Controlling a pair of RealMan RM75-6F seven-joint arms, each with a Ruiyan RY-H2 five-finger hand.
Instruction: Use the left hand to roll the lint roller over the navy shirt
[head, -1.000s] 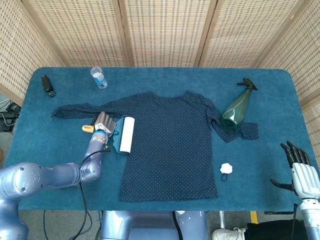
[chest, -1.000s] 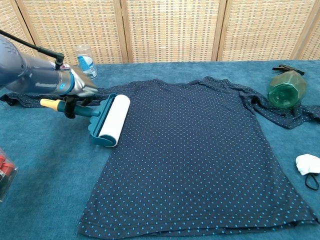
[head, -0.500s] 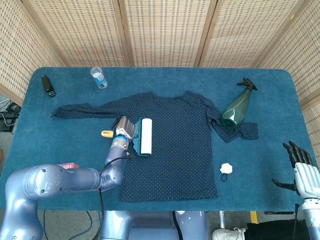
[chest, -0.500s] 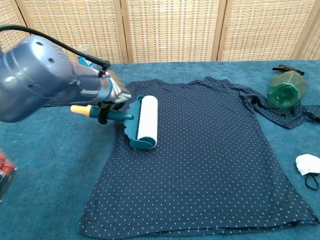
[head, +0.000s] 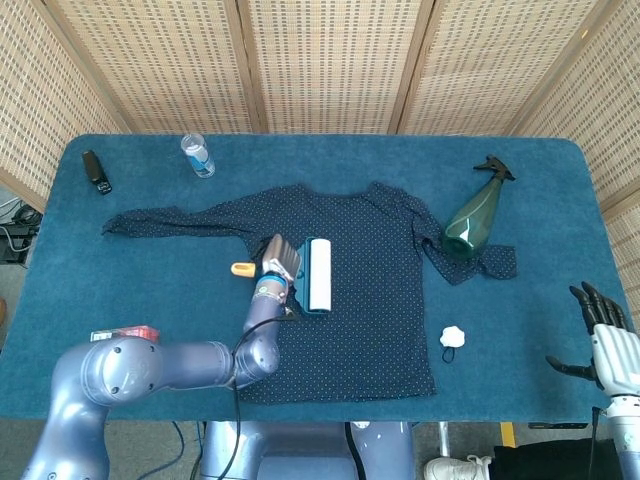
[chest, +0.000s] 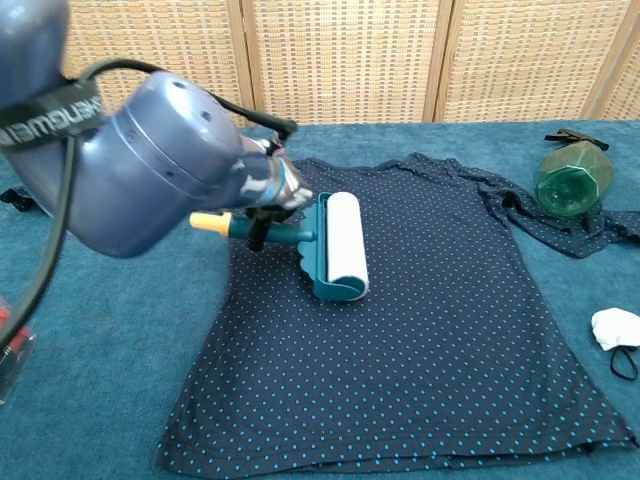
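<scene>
The navy dotted shirt lies flat across the middle of the table. My left hand grips the handle of the lint roller. Its white drum rests on the shirt's left-centre, teal frame on its left side and the yellow handle end sticking out toward the left. My right hand hangs off the table's right front corner with its fingers spread, holding nothing; the chest view does not show it.
A green spray bottle lies on the shirt's right sleeve. A small white mask sits right of the shirt. A water bottle and a black object stand at the back left. A red item lies front left.
My left hand has rolled the lint roller rightward, from the shirt's left edge onto its body. The right hand has barely moved.
</scene>
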